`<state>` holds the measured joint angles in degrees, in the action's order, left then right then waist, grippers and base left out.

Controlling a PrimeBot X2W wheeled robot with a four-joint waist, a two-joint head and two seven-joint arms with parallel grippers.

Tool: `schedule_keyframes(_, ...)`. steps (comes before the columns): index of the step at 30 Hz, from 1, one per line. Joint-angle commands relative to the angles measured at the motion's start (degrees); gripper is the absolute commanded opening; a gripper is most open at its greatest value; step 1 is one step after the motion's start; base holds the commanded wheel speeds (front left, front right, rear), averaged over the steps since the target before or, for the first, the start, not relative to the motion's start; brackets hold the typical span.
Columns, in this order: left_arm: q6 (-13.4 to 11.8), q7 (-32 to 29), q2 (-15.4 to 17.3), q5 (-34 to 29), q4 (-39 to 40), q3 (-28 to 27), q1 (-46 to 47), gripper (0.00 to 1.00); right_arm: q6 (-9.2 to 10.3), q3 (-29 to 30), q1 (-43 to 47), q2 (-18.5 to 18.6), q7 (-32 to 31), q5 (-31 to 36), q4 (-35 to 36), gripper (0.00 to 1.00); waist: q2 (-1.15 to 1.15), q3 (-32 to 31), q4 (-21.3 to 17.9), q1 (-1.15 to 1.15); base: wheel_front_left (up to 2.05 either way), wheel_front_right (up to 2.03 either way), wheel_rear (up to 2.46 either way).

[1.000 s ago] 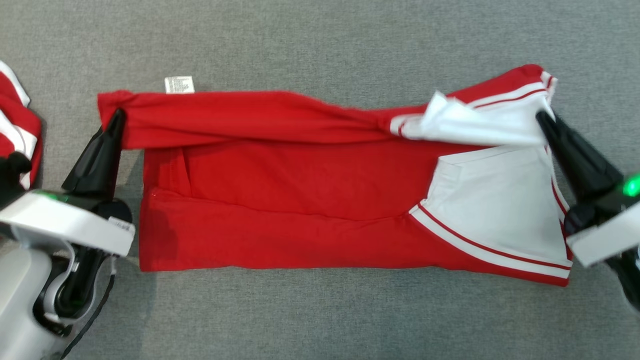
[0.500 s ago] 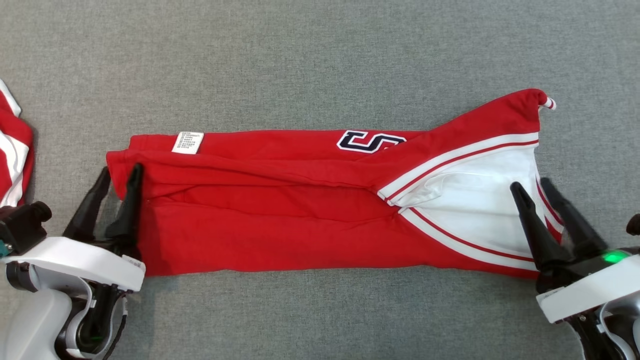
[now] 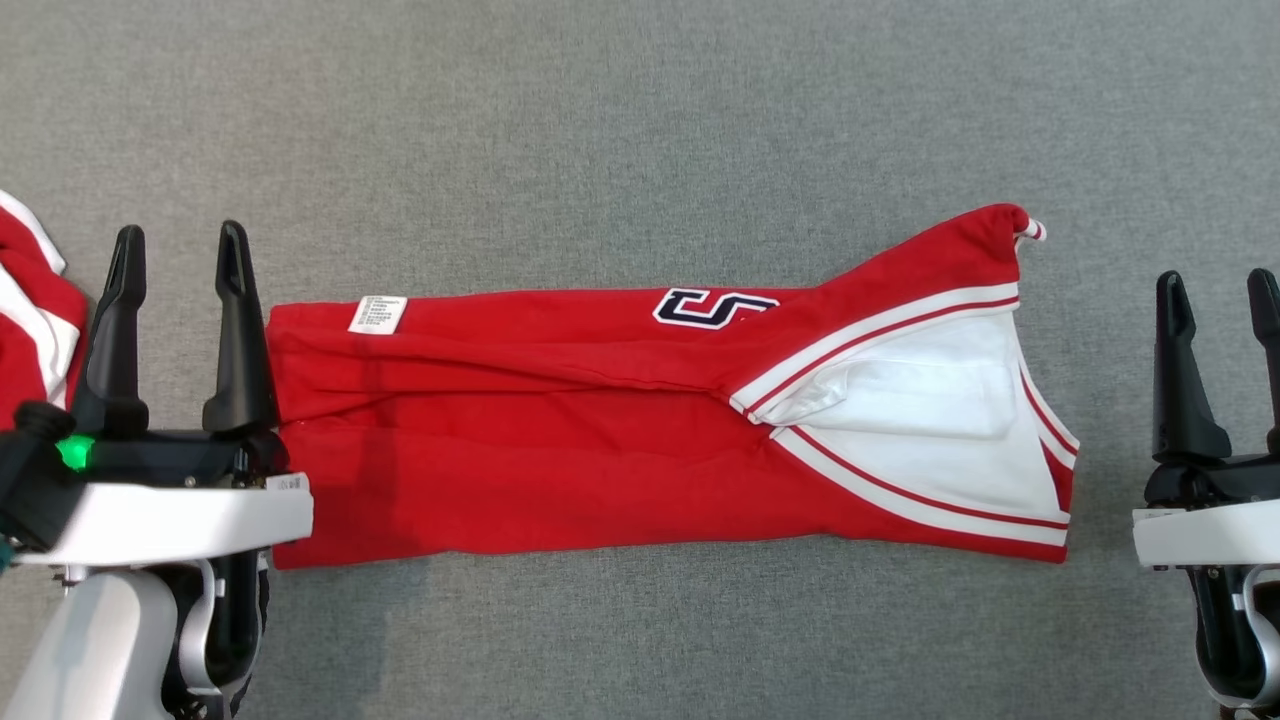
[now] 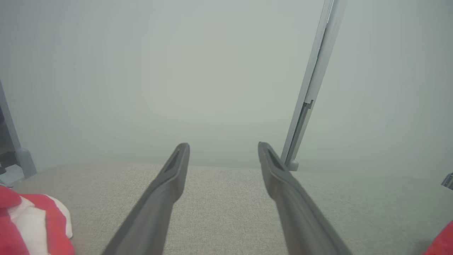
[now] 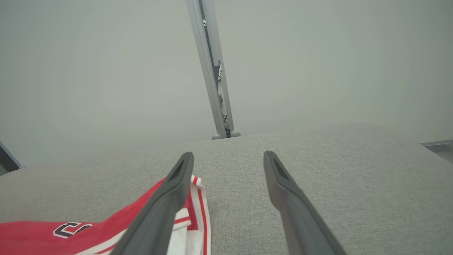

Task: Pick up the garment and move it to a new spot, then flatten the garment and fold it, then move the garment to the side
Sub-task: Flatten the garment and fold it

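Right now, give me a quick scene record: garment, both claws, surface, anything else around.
garment: red with white striped trim, folded into a long band, lying on the surface
tag: white, on the garment's upper left
left claw: open, empty, beside the garment's left end
right claw: open, empty, apart from the garment's right end
surface: grey fabric
second garment: red and white, at the far left edge

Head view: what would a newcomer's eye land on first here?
The folded red jersey with white striped panel lies as a long band across the grey fabric surface. The open left tool stands at its left end, the open right tool apart past its right end.
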<state>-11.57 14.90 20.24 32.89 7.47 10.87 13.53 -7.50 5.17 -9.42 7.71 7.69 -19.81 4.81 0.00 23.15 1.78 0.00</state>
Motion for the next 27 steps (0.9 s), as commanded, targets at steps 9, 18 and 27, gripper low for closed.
schedule_keyframes(9,1.75,0.25,-2.99,-8.3,-1.43,-2.6,-6.81,1.0,0.02,-1.02,1.61,-0.58,-0.07,2.33,-3.39,1.0,0.0,-4.94,0.31,0.0,0.0,0.0,0.0)
schedule_keyframes(18,3.38,0.25,-5.2,-10.23,-4.24,-3.04,-8.59,1.0,0.02,-1.06,2.75,-0.91,-0.3,2.2,-5.09,1.0,0.0,-6.93,1.05,0.0,0.0,0.0,0.0)
schedule_keyframes(27,4.48,0.26,-6.4,-10.94,-5.12,-3.08,-7.28,1.0,0.02,-1.14,1.52,-0.41,-0.93,1.7,-6.37,1.0,0.0,-7.09,1.52,0.0,0.0,0.0,0.0)
